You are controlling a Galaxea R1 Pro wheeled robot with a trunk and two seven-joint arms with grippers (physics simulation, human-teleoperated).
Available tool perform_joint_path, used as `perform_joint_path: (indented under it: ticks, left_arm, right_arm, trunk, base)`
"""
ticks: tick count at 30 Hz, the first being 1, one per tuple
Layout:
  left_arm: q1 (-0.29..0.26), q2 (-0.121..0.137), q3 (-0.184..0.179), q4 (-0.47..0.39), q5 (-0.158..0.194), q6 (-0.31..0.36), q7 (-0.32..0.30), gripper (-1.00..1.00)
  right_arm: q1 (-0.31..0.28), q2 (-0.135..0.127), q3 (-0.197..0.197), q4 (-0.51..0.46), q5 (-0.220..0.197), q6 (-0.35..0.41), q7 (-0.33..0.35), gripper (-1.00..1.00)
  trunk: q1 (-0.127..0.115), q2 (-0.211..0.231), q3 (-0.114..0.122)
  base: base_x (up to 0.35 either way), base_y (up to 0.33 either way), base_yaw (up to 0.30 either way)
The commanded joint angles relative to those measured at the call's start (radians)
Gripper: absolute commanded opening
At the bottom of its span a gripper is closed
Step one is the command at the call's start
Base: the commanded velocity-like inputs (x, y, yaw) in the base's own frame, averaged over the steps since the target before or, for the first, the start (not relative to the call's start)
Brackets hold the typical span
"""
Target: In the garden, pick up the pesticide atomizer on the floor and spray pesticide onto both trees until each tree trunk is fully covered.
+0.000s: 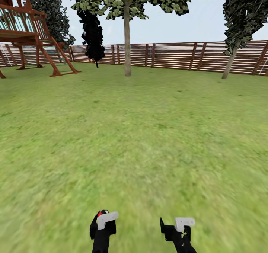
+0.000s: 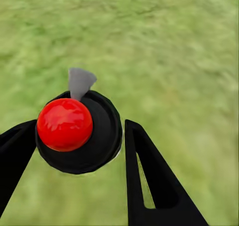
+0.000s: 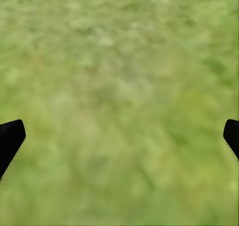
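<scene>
L tool [image 2: 74, 151] grips atomizer [image 2: 77, 131]; R tool [image 3: 119, 141] open.

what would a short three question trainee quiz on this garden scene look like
1. True or false: the left hand holds the pesticide atomizer.
2. What colour is the atomizer's round cap? A) blue B) red C) yellow
3. Fill in: the right hand is ___ over the lawn.

Key: 1 true. 2 B. 3 open; its fingers stand wide apart with just grass between them. The tree trunk ahead stands far off by the fence.
</scene>
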Motion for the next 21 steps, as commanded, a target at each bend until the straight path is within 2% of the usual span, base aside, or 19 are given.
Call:
perform_joint_path:
  ticks: [1, 21]
  left_arm:
    - [-0.001, 0.001, -0.003, 0.000, 0.009, -0.007, 0.004, -1.00]
    - [-0.001, 0.000, -0.005, 0.000, 0.009, -0.008, 0.005, -1.00]
  right_arm:
    - [0.000, 0.000, 0.002, -0.002, 0.002, 0.007, -0.006, 1.00]
    - [0.000, 0.001, 0.002, -0.001, 0.002, 0.007, -0.011, 1.00]
  trunk:
    - [0.000, 0.000, -0.001]
    - [0.000, 0.000, 0.002]
  base:
    - [0.335, 0.000, 0.000]
    - [0.335, 0.000, 0.071]
